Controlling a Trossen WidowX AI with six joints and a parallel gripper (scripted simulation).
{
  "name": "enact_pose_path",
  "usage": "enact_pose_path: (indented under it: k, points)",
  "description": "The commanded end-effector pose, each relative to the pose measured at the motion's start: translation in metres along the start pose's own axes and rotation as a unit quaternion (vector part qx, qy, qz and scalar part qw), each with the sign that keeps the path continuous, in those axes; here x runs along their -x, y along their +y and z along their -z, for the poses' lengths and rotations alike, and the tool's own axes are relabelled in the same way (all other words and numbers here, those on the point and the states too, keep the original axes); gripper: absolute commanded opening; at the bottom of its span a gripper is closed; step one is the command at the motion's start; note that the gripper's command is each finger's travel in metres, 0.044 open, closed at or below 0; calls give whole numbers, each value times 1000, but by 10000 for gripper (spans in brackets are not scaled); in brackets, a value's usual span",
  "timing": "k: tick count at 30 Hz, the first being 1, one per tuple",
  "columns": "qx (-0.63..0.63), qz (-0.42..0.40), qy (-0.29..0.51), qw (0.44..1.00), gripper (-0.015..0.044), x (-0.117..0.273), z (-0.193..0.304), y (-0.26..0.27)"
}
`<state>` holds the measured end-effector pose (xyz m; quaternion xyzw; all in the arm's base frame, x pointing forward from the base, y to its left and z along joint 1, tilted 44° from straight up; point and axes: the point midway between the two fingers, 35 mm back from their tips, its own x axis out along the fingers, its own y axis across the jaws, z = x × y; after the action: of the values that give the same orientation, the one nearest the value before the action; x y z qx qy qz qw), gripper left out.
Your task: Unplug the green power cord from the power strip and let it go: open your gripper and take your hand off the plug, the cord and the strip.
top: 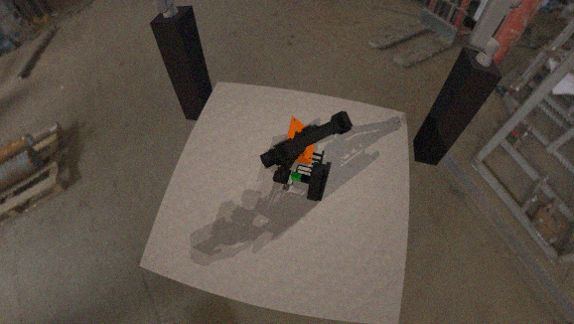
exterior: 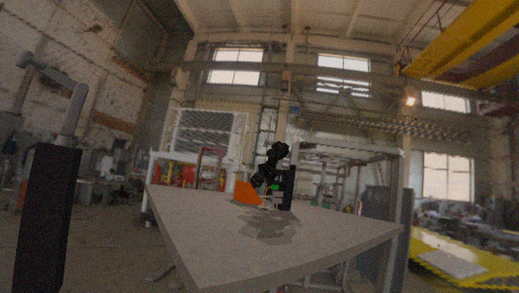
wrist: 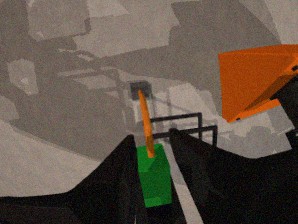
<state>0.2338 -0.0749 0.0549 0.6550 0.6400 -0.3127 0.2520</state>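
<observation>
The green plug (top: 296, 176) (exterior: 275, 187) (wrist: 155, 182) is beside the upright black power strip (top: 318, 186) (exterior: 290, 189). Its prongs are hidden, so I cannot tell how far they sit in a socket. An orange cord (wrist: 145, 112) runs from the plug down to a small dark square (wrist: 140, 87) on the table. My gripper (wrist: 152, 137) is open around the plug, one finger on each side. A narrow gap shows between the plug and the right finger; the left finger is very close to the plug. In the top view the arm hides most of the fingers.
An orange wedge-shaped block (top: 293, 128) (exterior: 244, 192) (wrist: 245, 80) stands near the arm. Thin black wire frames (wrist: 175, 117) stick out beside the cord. Two dark pillars (top: 184, 55) (top: 457, 101) stand beyond the edges of the table (top: 348, 258) (exterior: 269, 261).
</observation>
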Motion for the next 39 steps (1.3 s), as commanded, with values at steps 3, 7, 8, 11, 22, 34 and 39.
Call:
enact_pose_path:
  k: [3,7,8,11,22,34,39]
  points:
    - [-2,-1,2,1000,160,0,1,0]
    - [-2,-1,2,1000,160,0,1,0]
    - [-4,-3,2,1000,160,2,1,0]
    - [-11,-8,1,1000,160,9,0,-1]
    - [-11,-8,1,1000,160,9,9,0]
    - [-11,-8,1,1000,160,9,28,1]
    - [-11,-8,2,1000,160,9,36,1]
